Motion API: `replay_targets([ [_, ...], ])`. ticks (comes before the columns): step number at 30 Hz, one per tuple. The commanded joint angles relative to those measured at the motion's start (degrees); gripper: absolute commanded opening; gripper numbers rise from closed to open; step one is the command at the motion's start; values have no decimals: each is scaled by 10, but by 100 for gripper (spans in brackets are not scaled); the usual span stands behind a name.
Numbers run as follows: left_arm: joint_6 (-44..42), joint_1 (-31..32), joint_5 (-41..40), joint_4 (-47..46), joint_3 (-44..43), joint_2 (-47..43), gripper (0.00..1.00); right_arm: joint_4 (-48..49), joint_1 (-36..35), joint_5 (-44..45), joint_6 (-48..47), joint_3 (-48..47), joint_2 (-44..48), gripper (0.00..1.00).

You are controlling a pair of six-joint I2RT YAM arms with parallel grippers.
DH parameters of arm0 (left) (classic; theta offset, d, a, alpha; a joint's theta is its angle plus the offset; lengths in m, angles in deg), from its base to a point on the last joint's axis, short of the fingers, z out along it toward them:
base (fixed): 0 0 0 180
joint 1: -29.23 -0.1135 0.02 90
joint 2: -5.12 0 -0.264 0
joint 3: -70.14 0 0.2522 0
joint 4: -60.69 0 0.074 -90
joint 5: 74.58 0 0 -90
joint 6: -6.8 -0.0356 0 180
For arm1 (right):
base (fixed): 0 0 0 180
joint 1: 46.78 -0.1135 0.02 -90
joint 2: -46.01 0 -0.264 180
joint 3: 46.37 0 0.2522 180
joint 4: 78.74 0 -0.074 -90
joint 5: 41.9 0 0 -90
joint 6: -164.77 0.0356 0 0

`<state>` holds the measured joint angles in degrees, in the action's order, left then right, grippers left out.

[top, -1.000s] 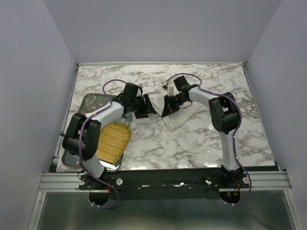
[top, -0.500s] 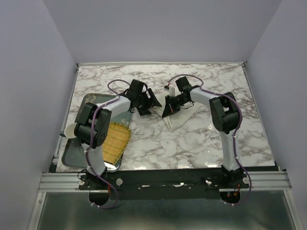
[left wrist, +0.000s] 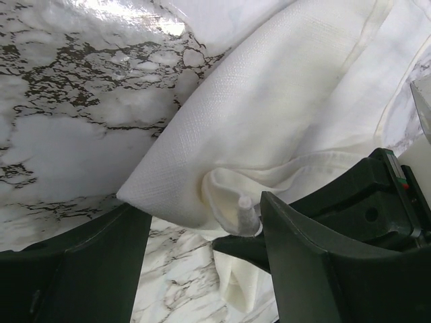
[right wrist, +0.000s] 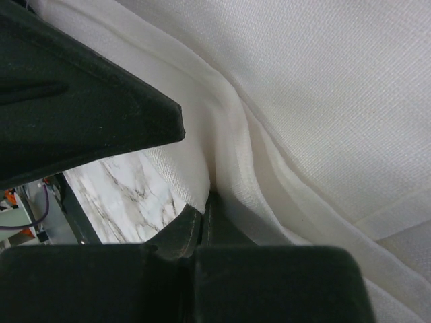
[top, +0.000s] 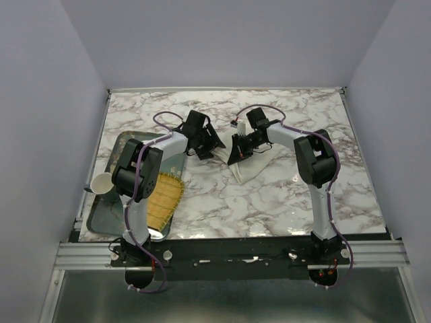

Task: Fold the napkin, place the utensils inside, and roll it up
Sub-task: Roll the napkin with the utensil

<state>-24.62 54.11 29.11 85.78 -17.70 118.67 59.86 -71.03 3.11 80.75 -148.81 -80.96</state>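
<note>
The cream-white napkin (top: 252, 165) lies bunched on the marble table, right of centre. My right gripper (top: 235, 156) is shut on a folded hem of it; in the right wrist view the gripper (right wrist: 206, 217) pinches the layered cloth (right wrist: 323, 101). My left gripper (top: 213, 142) is open just left of the cloth. In the left wrist view it (left wrist: 202, 210) faces a puffed fold of the napkin (left wrist: 269, 114) and touches nothing. A small grey stub (left wrist: 246, 214) pokes out of that fold; I cannot tell what it is. The spoon is otherwise hidden.
A grey metal tray (top: 101, 219) sits at the near left. It holds a yellow woven mat (top: 163, 196) and a white cup (top: 102, 182). The black finger of the right gripper (left wrist: 367, 205) lies close in front of my left gripper.
My left arm has moved back and toward the right, and its gripper has shifted a little farther back and right. The white cup has come into view. The right arm has barely moved.
</note>
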Motion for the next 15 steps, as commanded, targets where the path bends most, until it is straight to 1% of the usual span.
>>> replay_targets([
  [1, 5, 3, -36, 4, -8, 11, 72, 6, -1, -19, -7, -3, -20, 0],
  [5, -5, 3, -51, -5, -8, 19, 68, 5, 0, -20, -12, -3, -20, 1],
  [8, -29, 5, -65, -2, -22, 36, 62, 3, -1, -19, -22, -3, -20, 1],
  [9, -32, 6, -66, 0, -28, 40, 59, 2, -1, -16, -24, -3, -20, 1],
  [11, -44, 7, -74, 4, -33, 49, 56, 0, -1, -12, -29, -4, -20, 1],
  [12, -47, 8, -79, 6, -38, 51, 52, -3, -2, -13, -31, -6, -20, 0],
  [15, -62, 11, -93, 18, -48, 57, 49, -10, -1, -14, -36, -12, -22, 1],
])
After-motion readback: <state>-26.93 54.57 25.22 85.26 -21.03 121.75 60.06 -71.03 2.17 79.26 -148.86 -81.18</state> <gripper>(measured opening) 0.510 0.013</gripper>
